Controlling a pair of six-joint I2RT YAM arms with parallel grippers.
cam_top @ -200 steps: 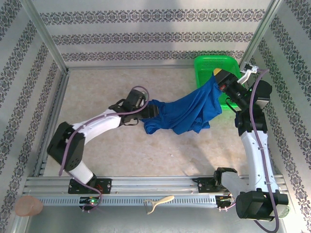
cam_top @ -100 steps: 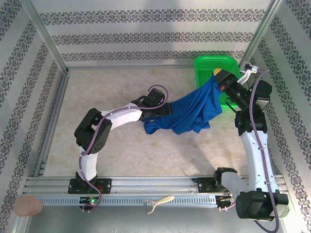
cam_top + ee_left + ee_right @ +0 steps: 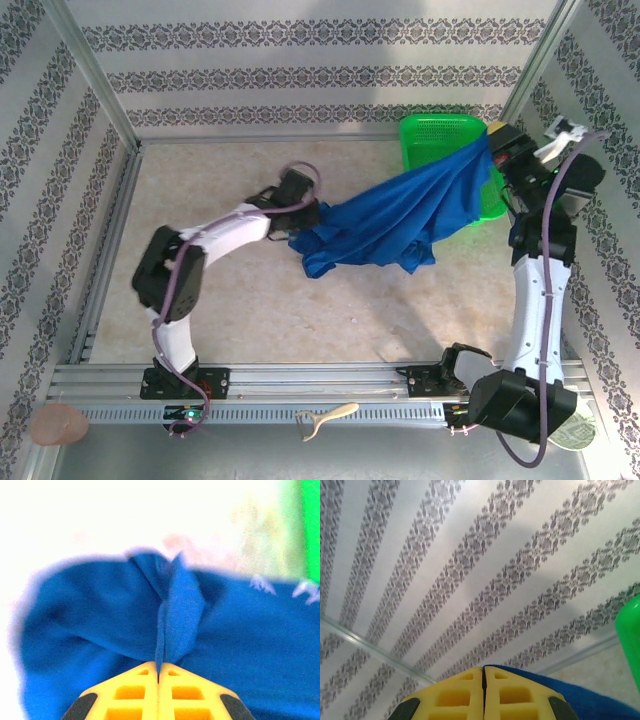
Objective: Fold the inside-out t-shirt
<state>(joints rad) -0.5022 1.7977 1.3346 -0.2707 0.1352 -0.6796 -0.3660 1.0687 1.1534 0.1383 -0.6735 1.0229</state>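
One t-shirt [image 3: 400,215], stretched overhead; wrist-close, left gripper [image 3: 158,670] pinching.

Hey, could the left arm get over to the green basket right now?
Probably not. The left gripper is shut on a fold of the t-shirt, which stretches across to the right gripper by the green basket, so the cloth ties it up and lies in the way.
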